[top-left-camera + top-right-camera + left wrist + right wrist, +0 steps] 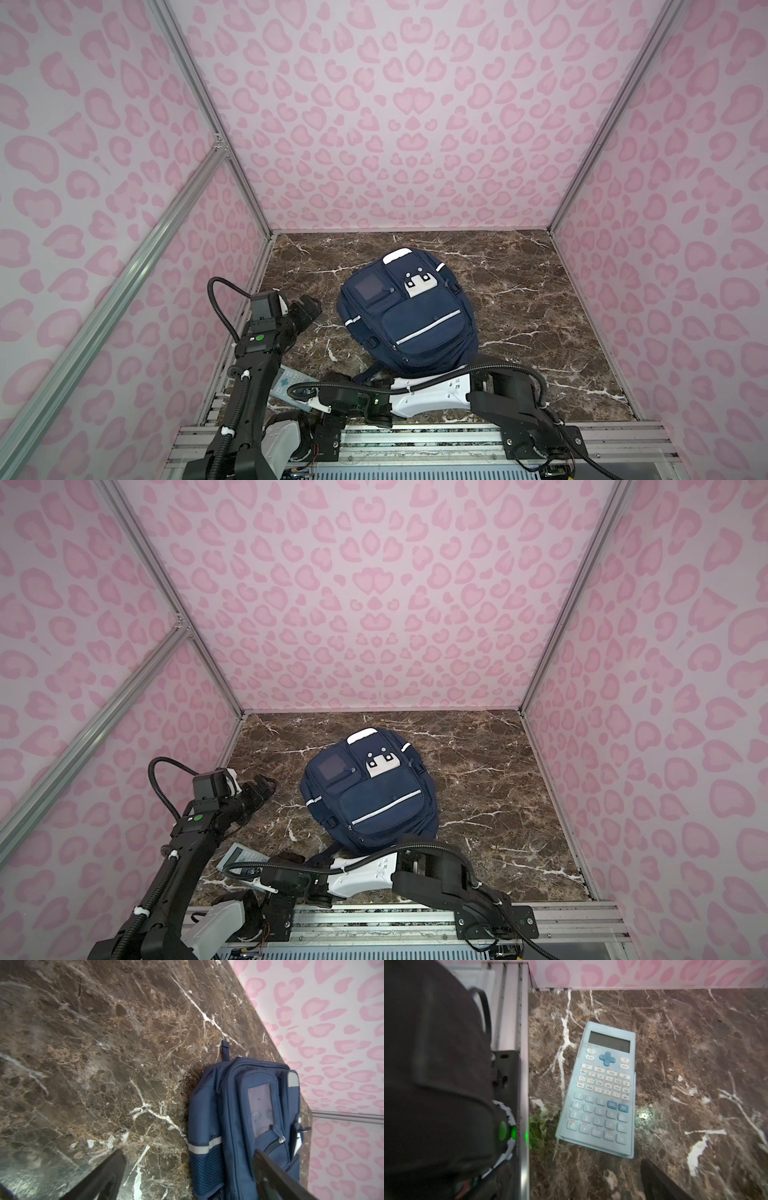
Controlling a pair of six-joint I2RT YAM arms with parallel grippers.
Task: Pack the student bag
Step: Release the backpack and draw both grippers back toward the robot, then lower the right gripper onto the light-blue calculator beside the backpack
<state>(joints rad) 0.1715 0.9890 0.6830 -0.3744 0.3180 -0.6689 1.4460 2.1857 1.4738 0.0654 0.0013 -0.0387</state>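
Note:
The student bag [409,316] [370,800], navy with white stripes and a grey window pocket, lies flat on its back in the middle of the marble table in both top views. My left gripper [309,307] [189,1172] hovers just left of the bag's side, open, with both fingers [108,1174] wide apart and nothing held. A light-blue calculator [289,380] [602,1093] lies face up near the front left corner. My right gripper [334,379] [575,1186] reaches across beside it, open and empty. Only one of its fingers [660,1182] shows.
Pink patterned walls [395,124] close in the table on three sides. An aluminium rail [415,436] runs along the front edge. The left arm's dark base [436,1064] stands close to the calculator. Bare marble [540,311] lies right of the bag.

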